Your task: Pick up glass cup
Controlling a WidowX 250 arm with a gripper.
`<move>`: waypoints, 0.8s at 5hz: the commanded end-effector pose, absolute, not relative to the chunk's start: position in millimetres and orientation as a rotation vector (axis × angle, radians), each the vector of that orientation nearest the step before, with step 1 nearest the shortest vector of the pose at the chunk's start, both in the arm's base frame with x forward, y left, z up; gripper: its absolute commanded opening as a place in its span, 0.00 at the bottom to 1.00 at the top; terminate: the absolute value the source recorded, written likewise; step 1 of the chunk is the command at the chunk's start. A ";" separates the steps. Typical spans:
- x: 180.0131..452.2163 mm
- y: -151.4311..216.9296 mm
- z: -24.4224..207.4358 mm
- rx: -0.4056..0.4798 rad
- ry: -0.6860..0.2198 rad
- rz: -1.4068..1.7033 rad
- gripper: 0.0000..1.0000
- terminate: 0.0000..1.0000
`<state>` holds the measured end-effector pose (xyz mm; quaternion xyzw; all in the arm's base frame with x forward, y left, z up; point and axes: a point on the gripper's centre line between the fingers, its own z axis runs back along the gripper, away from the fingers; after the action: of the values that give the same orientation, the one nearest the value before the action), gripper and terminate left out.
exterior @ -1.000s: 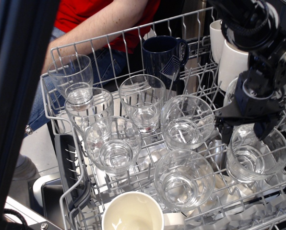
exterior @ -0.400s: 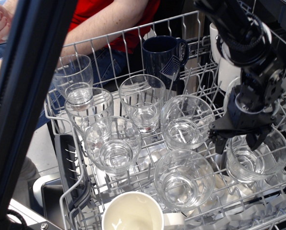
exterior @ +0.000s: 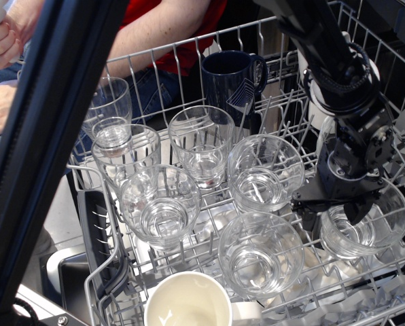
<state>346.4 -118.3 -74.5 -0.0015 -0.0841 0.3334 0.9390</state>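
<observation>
Several clear rounded glass cups stand upright in a white wire dishwasher rack (exterior: 189,44). One glass cup (exterior: 379,227) is at the far right. Others are in the middle (exterior: 266,173), at the front (exterior: 260,255) and at the left (exterior: 160,204). My black gripper (exterior: 333,216) is low over the left rim of the far-right cup. It is open. One finger (exterior: 310,219) is outside the rim and the other (exterior: 356,212) looks to be inside the cup. The cup stands in the rack.
Narrower straight tumblers (exterior: 201,142) (exterior: 124,153) (exterior: 107,102) stand at the back left. A dark blue mug (exterior: 233,78) is at the back, a white mug (exterior: 187,302) at the front. A dark slanted bar (exterior: 46,156) blocks the left. A person in red (exterior: 155,20) sits behind.
My gripper has moved down and a little left, from above the far-right cup to around its left rim. The dark bar in front has shifted right.
</observation>
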 end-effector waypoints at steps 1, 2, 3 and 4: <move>349.7 -129.7 -69.8 -0.016 -0.208 0.722 0.00 0.00; 347.7 -130.7 -66.0 -0.028 -0.209 0.720 0.00 0.00; 348.6 -129.9 -55.0 -0.060 -0.201 0.697 0.00 0.00; 348.7 -125.4 -34.8 -0.100 -0.171 0.665 0.00 0.00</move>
<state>328.4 -115.3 -70.1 -0.0108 -0.0341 0.3286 0.9438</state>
